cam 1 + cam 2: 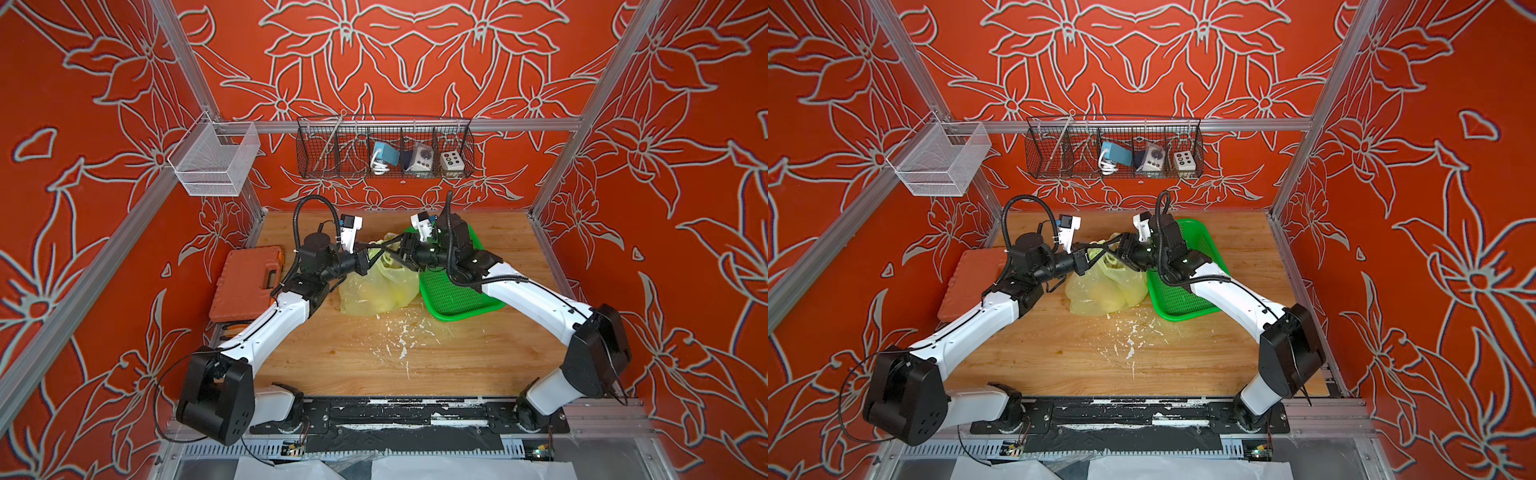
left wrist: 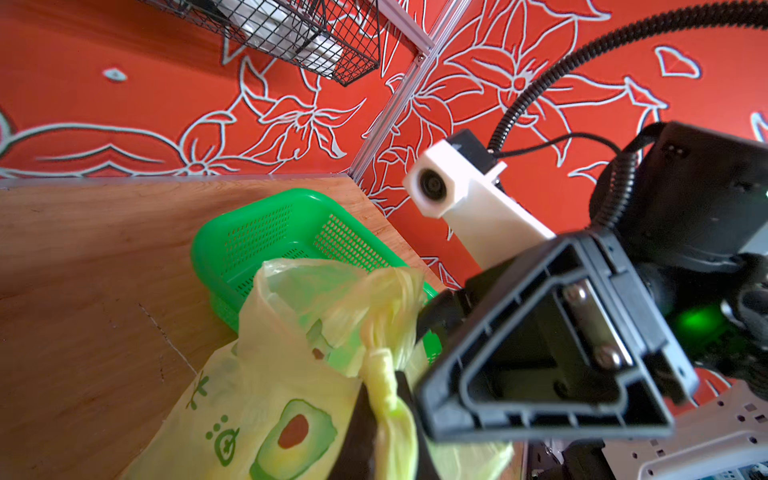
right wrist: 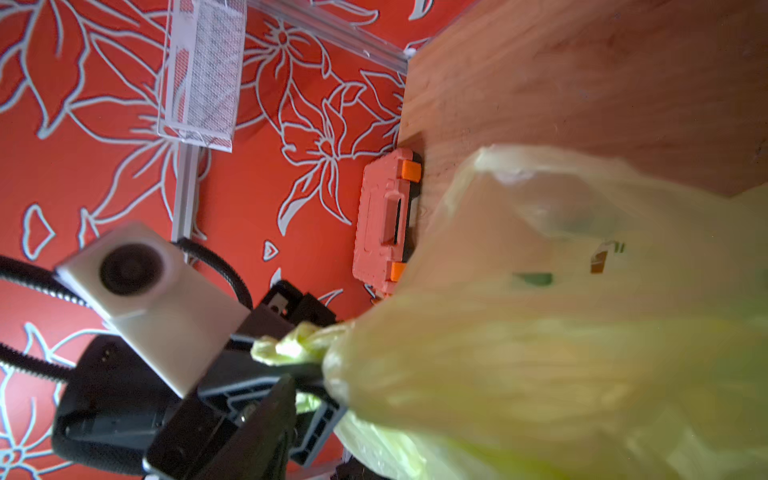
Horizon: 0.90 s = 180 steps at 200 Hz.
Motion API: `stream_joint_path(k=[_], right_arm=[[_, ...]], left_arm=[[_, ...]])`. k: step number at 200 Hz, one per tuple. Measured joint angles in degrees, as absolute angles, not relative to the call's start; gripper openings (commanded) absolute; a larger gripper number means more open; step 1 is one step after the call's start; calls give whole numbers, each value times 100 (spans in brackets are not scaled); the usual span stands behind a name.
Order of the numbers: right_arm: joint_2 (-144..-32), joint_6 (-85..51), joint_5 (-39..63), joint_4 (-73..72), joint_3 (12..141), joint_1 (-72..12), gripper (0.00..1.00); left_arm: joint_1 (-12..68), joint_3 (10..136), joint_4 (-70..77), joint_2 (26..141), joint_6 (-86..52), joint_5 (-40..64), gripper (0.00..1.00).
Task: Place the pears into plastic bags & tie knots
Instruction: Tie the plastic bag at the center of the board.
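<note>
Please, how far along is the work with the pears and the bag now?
Done: the basket shows no fruit; yellow pears show through the bag. In hand: the left claw pinches a twisted handle, the right claw beside it. Left: finishing the knot.

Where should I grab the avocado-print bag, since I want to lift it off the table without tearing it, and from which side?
Take the twisted strap at the top of the bag, coming from above. There the film is bunched into a firm cord standing up; the body below is slack, thin sheet. The left gripper is clamped on that cord.
</note>
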<state>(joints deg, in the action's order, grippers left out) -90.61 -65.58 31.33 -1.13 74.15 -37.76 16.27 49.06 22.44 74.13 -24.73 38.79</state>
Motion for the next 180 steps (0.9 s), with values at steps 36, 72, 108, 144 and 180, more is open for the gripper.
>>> stream_joint_path(k=[36, 72, 108, 144, 180], right_arm=[[-9271, -6731, 3046, -357, 7513, -3697, 60], [-9314, -6829, 3111, -427, 7585, -3691, 61], [-8858, -6901, 3218, -250, 7459, -3693, 63], [-8484, -7295, 3319, -467, 7057, -3776, 68], [-8718, -7642, 3376, -648, 6932, -3986, 73]], left_arm=[[1658, 4722, 2331, 7323, -2558, 3887, 0], [1656, 4703, 2318, 7227, -2534, 3824, 0], [1658, 4703, 2329, 7113, -2414, 3660, 0], [1658, 4703, 2403, 7111, -2342, 3540, 0], [1662, 4703, 2502, 7111, -2335, 3463, 0]])
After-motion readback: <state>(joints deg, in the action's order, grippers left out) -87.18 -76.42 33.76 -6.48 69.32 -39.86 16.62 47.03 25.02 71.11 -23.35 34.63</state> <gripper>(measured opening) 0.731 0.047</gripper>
